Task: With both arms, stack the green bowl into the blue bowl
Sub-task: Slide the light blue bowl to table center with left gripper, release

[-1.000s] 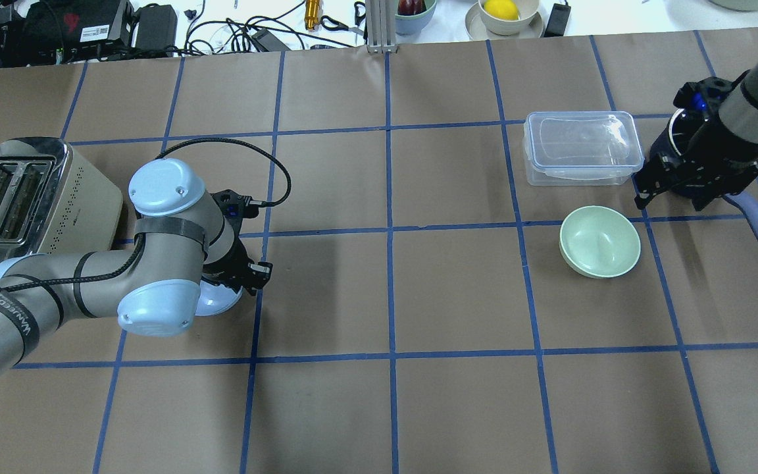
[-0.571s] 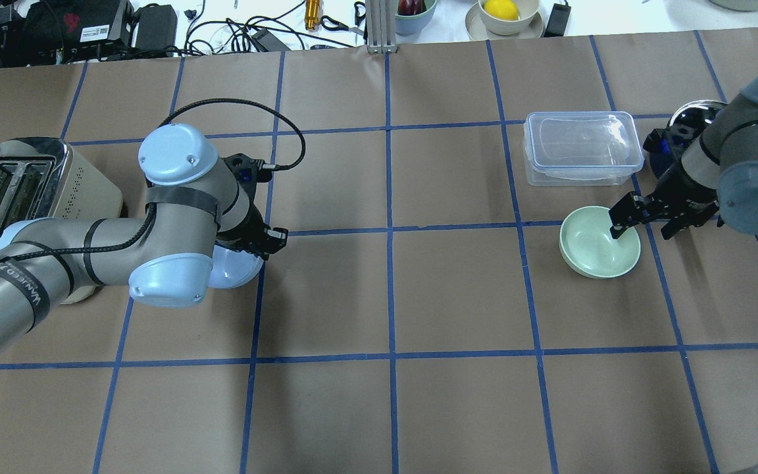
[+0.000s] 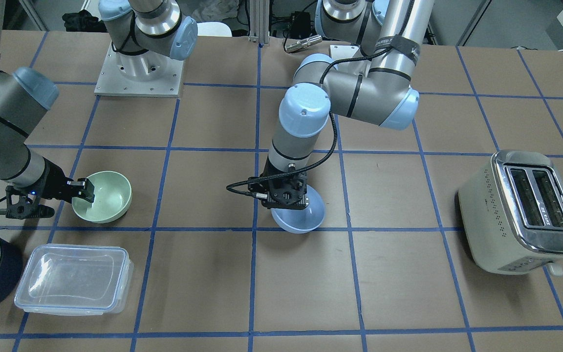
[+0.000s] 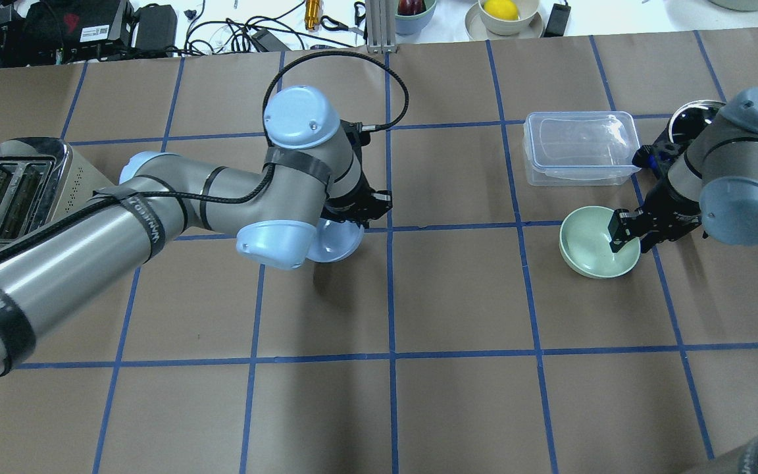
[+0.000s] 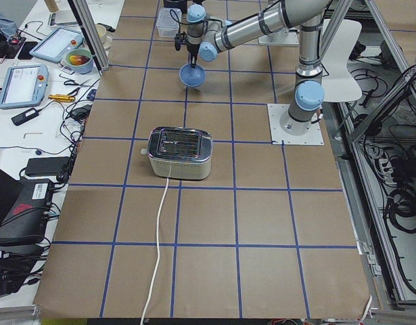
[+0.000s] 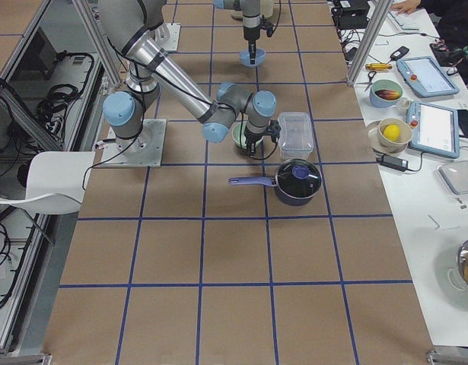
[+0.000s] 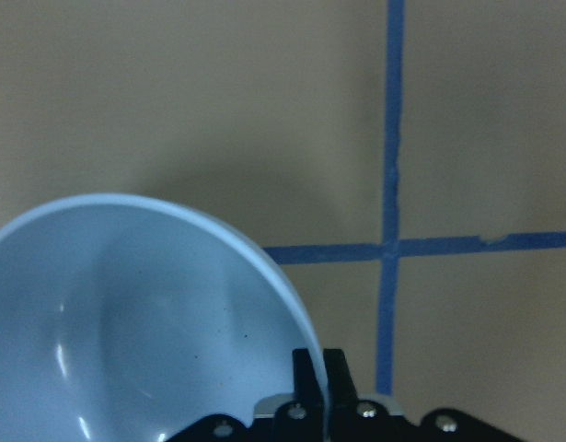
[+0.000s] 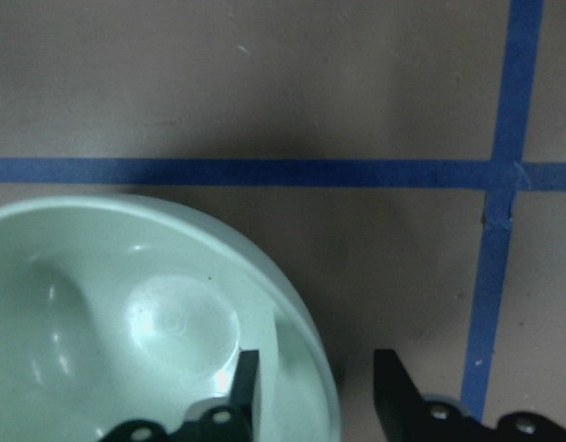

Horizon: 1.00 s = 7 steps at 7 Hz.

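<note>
Brown paper ruled with blue tape lines covers the table [image 4: 458, 408]. At the left tool [image 7: 321, 368] the two fingers are pinched together on the rim of the blue bowl [image 7: 144, 313], which hangs tilted from the grip near the middle of the table. Well off to that tool's outer side stands a toaster [image 4: 17, 197].

The right tool [image 8: 315, 382] is parted, one finger inside the green bowl [image 8: 126, 304] and one outside, straddling the rim with a gap left on the outer side. This bowl sits upright on the table, well apart from the blue one. Just beyond this tool, away from the robot, lies a clear lidded box [image 4: 580, 155]; a dark blue saucepan [image 6: 298, 181] sits on the tool's outer side.
</note>
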Each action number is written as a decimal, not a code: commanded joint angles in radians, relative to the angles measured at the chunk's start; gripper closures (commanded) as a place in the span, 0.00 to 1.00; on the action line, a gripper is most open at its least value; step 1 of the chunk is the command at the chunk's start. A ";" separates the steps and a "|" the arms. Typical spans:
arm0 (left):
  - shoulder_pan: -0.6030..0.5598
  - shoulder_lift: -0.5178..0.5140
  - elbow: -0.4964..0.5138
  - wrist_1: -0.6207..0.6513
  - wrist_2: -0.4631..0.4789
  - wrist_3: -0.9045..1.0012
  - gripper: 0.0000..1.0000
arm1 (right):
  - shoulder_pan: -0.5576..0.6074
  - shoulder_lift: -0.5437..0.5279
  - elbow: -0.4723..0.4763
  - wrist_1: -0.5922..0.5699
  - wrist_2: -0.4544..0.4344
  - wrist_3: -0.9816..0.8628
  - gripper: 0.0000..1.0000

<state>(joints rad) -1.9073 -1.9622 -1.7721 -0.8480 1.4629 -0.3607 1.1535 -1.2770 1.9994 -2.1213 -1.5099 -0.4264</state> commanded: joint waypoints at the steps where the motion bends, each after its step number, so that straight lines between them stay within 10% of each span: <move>1: -0.088 -0.082 0.079 0.006 0.010 -0.072 1.00 | 0.000 0.001 -0.072 0.122 0.007 0.000 1.00; 3: -0.114 -0.101 0.085 0.010 0.013 -0.095 0.95 | 0.000 0.002 -0.145 0.210 0.008 0.000 1.00; 4: -0.105 -0.069 0.088 -0.006 0.016 -0.090 0.11 | 0.000 -0.001 -0.160 0.231 0.010 -0.002 1.00; 7: 0.083 0.084 0.069 -0.271 0.014 0.111 0.00 | 0.011 -0.010 -0.253 0.345 0.022 -0.002 1.00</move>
<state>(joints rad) -1.8845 -1.9466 -1.6955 -1.0111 1.4736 -0.3530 1.1568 -1.2805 1.7866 -1.8235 -1.4959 -0.4280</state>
